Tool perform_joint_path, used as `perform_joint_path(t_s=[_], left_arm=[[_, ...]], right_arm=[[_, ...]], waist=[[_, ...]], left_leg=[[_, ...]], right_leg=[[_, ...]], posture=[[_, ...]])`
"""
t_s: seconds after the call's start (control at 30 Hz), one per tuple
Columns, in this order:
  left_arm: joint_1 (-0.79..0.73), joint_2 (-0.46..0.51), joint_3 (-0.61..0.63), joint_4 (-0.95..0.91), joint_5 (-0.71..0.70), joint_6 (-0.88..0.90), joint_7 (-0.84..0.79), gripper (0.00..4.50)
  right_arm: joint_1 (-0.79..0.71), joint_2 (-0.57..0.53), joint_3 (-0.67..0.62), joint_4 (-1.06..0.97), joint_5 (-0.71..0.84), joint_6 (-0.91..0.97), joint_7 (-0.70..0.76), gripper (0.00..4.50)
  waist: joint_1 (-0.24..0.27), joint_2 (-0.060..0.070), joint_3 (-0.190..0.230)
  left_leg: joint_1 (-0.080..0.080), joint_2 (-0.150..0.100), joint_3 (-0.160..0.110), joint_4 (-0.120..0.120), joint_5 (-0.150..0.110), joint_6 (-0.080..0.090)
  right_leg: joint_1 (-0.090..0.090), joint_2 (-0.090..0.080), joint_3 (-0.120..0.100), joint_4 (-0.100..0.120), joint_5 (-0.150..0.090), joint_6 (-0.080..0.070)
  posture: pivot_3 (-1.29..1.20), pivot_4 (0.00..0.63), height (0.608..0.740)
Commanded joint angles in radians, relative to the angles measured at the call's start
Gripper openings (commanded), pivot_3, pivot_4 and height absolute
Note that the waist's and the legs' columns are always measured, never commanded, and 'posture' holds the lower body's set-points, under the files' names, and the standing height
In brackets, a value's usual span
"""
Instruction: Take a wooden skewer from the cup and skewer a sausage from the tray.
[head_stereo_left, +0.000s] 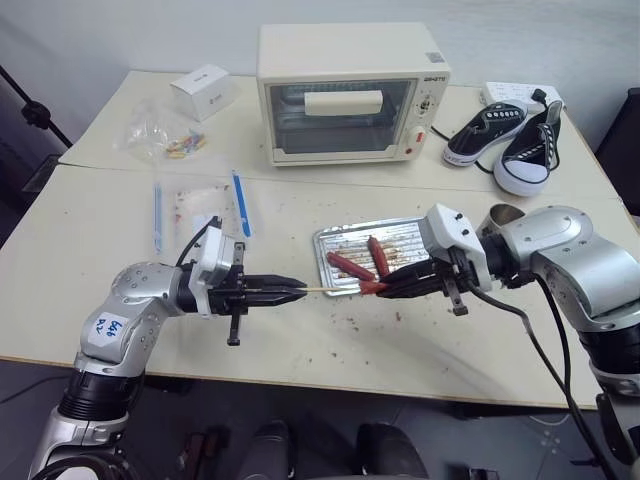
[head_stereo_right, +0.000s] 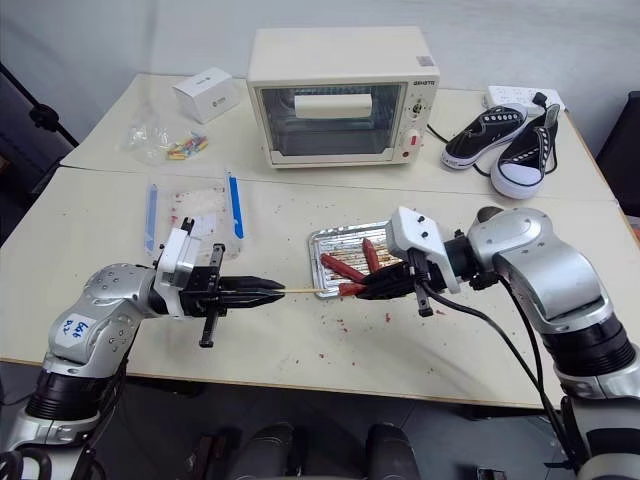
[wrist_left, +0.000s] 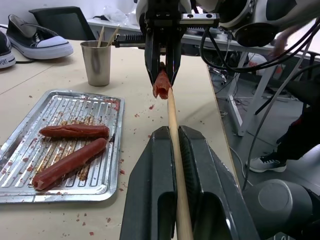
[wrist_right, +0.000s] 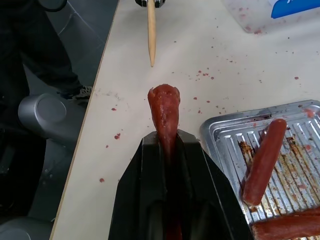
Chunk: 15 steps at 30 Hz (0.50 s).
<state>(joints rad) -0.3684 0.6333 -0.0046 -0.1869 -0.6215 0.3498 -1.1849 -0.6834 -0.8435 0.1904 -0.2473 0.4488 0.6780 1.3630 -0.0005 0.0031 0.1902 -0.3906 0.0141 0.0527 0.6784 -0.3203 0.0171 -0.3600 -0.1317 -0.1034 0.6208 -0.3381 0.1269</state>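
Fingers (wrist_right: 150, 200) perhaps hiding sausage (wrist_right: 164, 107) end

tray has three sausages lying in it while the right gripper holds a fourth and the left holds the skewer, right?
Not quite: the tray holds two sausages, as the left wrist view shows. The right gripper does hold another sausage, and the left gripper the skewer.

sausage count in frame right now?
3. Two sausages lie in the tray: one behind, one in front. The third sausage is gripped in the right hand, its end facing the skewer tip. None looks hidden.
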Motion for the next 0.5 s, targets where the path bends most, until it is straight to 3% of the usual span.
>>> perform_joint_path(t_s=[0.03, 0.5], left_arm=[[-0.015, -0.004, 0.001, -0.035, -0.004, 0.002, 0.002, 0.00], [-0.036, -0.021, -0.012, -0.014, 0.004, 0.002, 0.001, 0.00]], right_arm=[[-0.019, 0.005, -0.005, -0.033, 0.016, 0.002, -0.005, 0.07], [-0.019, 0.016, -0.003, -0.039, 0.020, 0.003, -0.012, 0.07]], waist=[[0.000, 0.000, 0.000], [0.000, 0.000, 0.000]], left_leg=[[0.000, 0.000, 0.000, 0.000, 0.000, 0.000], [0.000, 0.000, 0.000, 0.000, 0.000, 0.000]], right_leg=[[0.000, 0.000, 0.000, 0.000, 0.000, 0.000], [0.000, 0.000, 0.000, 0.000, 0.000, 0.000]], posture=[[0.00, 0.150, 0.740], [0.00, 0.150, 0.740]])
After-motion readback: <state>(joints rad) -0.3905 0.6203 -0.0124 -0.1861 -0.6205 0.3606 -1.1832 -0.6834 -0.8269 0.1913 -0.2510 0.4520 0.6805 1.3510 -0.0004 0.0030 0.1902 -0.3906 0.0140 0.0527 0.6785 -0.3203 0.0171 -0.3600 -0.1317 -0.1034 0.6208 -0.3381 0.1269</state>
